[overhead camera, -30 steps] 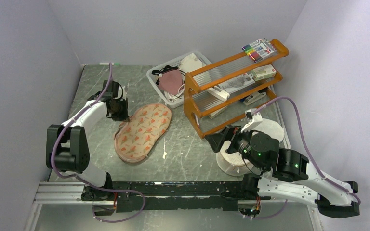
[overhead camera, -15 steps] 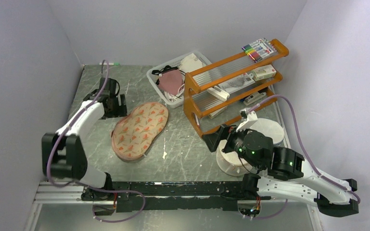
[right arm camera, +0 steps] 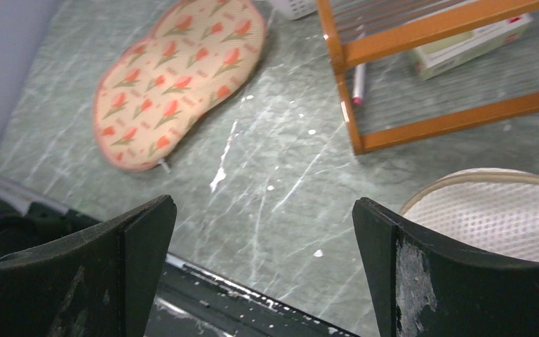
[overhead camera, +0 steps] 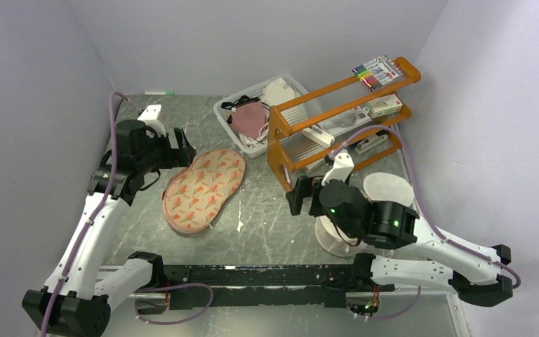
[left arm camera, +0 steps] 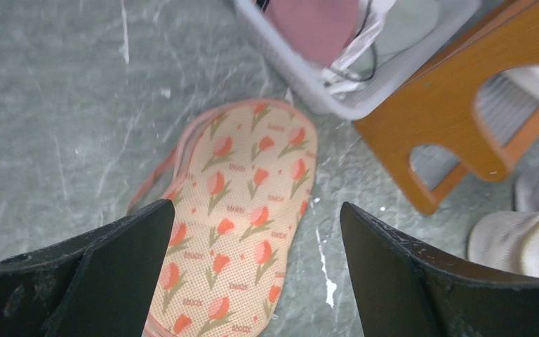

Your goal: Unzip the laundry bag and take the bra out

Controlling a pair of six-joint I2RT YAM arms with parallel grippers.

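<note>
Left claw [left arm camera: 256, 206]: wide open, holding nothing. It hangs above the desk [overhead camera: 267, 217] at the far-left edge of the laundry bag [overhead camera: 205, 189]. In the left wrist view the bag sits right between the fingers, below them, with no contact.

Right claw [right arm camera: 264, 203]: also wide open and holding nothing. It is up off the desk near the front leg of the orange rack [overhead camera: 281, 151], well apart from the bag.

The laundry bag lies flat on the desk, print side up, between the left arm and the rack, with its long axis running near-left to far-right. The pink rim shows along its left edge. A small pale tab [right arm camera: 163, 167] sticks out at the near end; cannot tell if it is the zip pull. No opening is visible from any view.

The bra [overhead camera: 249, 119] is in the white basket [overhead camera: 219, 109], just past the bag's far end, with dark straps draped over it. The basket touches the rack's far-left post.

The white mesh drum [right arm camera: 491, 210] stands on the desk under the right arm. A marker pack [overhead camera: 375, 72] sits on the rack's top shelf, and a pen [right arm camera: 357, 84] lies on the desk under the rack.
</note>
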